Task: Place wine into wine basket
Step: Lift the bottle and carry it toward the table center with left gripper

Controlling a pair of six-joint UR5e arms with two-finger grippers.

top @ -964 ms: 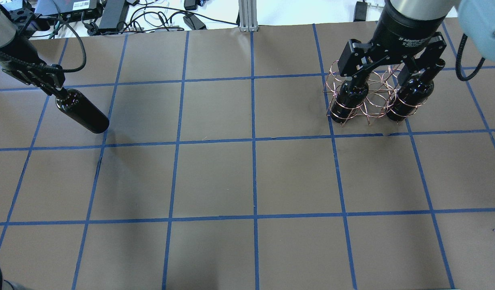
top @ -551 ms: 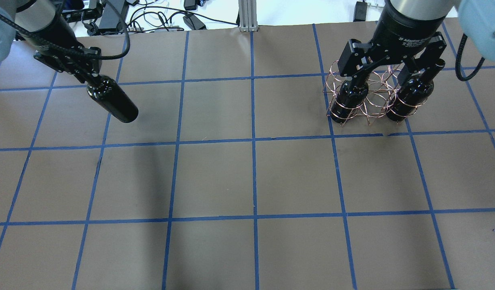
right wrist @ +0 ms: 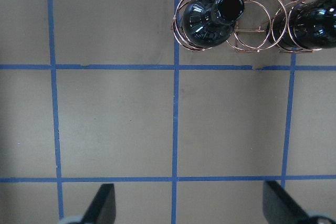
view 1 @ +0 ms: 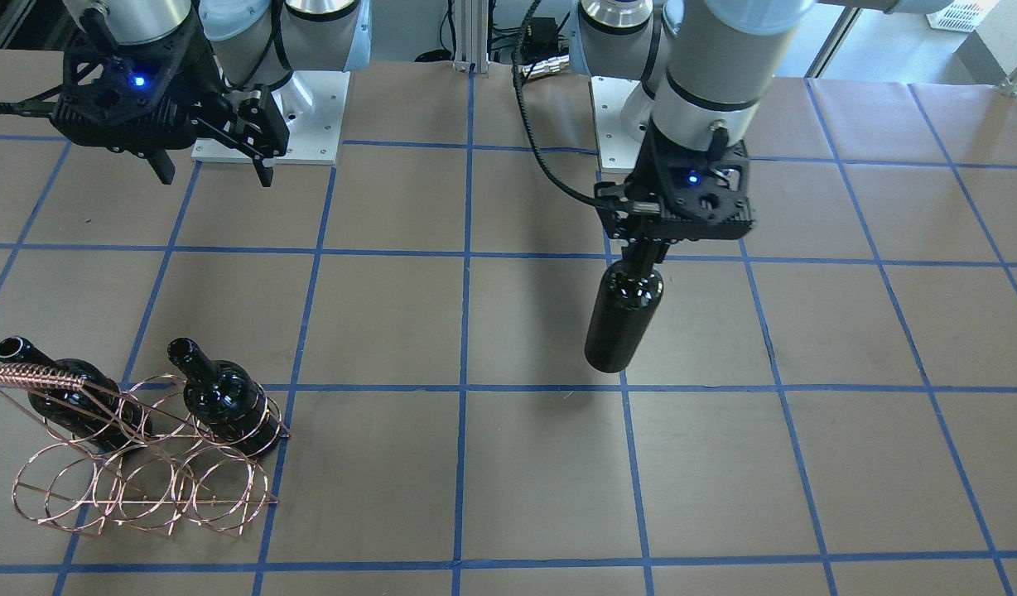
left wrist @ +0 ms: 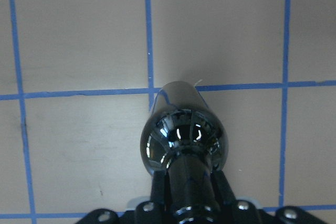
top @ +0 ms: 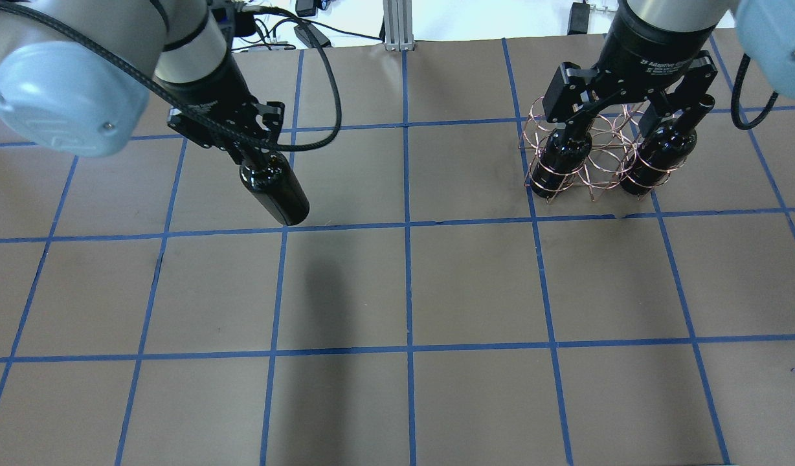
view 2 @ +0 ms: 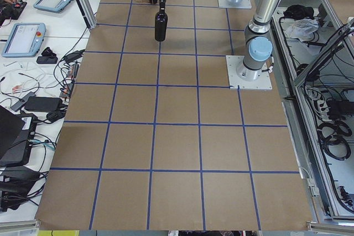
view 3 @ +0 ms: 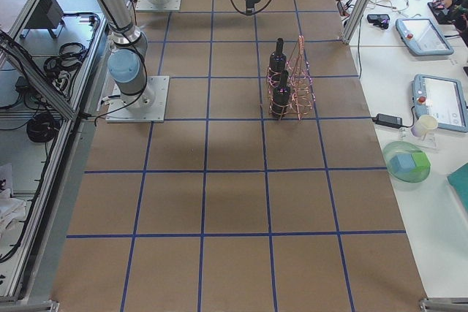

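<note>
Over the left half of the table, the glossy black glass wine bottle (top: 276, 193) hangs neck-up and base-down, lifted clear of the surface, with its shadow thrown on the paper beneath it! The left wrist view looks straight down its shoulder (left wrist: 184, 135), and the base sits over a crossing of the blue tape lines. The left gripper (top: 250, 154) has it by the long narrow neck, fingers (left wrist: 220, 190) pinched in tight on either side of the glass, so that grip is closed firmly on the bottle. From across the table the same bottle (view 1: 624, 314) dangles below the black gripper body, about midway along the table and well apart from the rack. Over on the robot's right side stands the copper-coloured thin wire basket of round rings (view 1: 140, 463), its twisted-wire handle rising at one end. Two more black glass bottles already stand in it: one (view 1: 227, 406) in an end ring of the row nearest the robot, the other (view 1: 69, 399) at the opposite end of that row beside the handle, one ring between them. The right gripper (view 1: 214, 175) hangs high near the basket, jaws spread wide and holding nothing; its wrist view shows the two fingers (right wrist: 102, 205) far apart over bare paper. All of it plays out on the brown paper-covered table with a blue tape grid (top: 475, 285).
</note>
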